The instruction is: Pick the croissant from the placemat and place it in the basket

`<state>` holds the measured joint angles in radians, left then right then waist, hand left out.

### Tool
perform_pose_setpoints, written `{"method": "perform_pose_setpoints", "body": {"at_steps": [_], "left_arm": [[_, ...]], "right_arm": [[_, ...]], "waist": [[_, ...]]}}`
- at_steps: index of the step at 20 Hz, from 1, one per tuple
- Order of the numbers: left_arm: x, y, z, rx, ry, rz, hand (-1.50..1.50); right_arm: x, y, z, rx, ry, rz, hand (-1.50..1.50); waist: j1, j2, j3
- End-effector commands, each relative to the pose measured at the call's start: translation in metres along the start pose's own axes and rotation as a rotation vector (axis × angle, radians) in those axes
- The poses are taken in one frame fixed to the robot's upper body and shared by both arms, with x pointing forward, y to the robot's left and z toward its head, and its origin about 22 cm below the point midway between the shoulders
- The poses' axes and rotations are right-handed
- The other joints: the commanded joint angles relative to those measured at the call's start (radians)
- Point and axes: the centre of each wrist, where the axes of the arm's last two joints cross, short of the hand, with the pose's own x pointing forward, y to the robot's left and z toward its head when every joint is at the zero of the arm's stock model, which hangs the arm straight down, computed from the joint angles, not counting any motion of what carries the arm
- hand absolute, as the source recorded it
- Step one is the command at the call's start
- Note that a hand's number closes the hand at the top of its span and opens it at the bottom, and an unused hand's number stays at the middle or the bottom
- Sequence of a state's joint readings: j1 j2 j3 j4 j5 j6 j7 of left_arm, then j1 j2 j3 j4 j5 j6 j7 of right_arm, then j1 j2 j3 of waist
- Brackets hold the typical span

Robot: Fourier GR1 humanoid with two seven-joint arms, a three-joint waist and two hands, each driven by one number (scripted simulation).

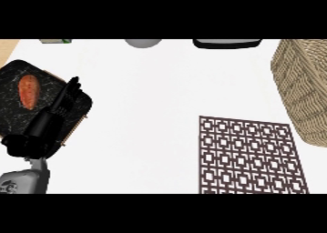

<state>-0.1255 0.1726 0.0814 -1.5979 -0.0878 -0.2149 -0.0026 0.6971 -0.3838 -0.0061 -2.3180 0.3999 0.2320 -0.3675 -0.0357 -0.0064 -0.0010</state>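
The brown lattice placemat point(250, 157) lies at the lower right of the white counter, and nothing rests on it. No croissant shows anywhere in the head view. The woven wicker basket point(307, 91) stands at the right edge; its inside is out of sight. My left hand point(48, 120) is at the left, open with straight fingers pointing up over a black marbled board point(11, 82). An orange-red oblong food item point(28, 91) lies on that board, just left of the fingers and apart from them. My right hand is out of the picture.
Along the far edge sit a grey round object point(143, 43), a black-rimmed item point(223, 43) and a small green and white thing point(56, 41). A tan wooden surface point(1, 50) shows at the top left.
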Motion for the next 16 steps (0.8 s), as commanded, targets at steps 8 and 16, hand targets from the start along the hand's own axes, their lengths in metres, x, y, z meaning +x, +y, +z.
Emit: {"method": "perform_pose_setpoints", "body": {"at_steps": [8, 16], "left_arm": [[0.009, 0.007, -0.010, -0.019, -0.012, 0.010, 0.00], [0.011, -0.004, -0.006, -0.036, -0.031, 0.020, 0.00]], "right_arm": [[0.056, -0.079, 0.028, -0.176, 0.049, -0.068, 1.50], [0.065, -0.118, -0.008, -0.324, 0.129, 0.011, 1.50]], "waist": [[0.018, 0.005, -0.001], [0.050, 0.009, -0.002]]}}
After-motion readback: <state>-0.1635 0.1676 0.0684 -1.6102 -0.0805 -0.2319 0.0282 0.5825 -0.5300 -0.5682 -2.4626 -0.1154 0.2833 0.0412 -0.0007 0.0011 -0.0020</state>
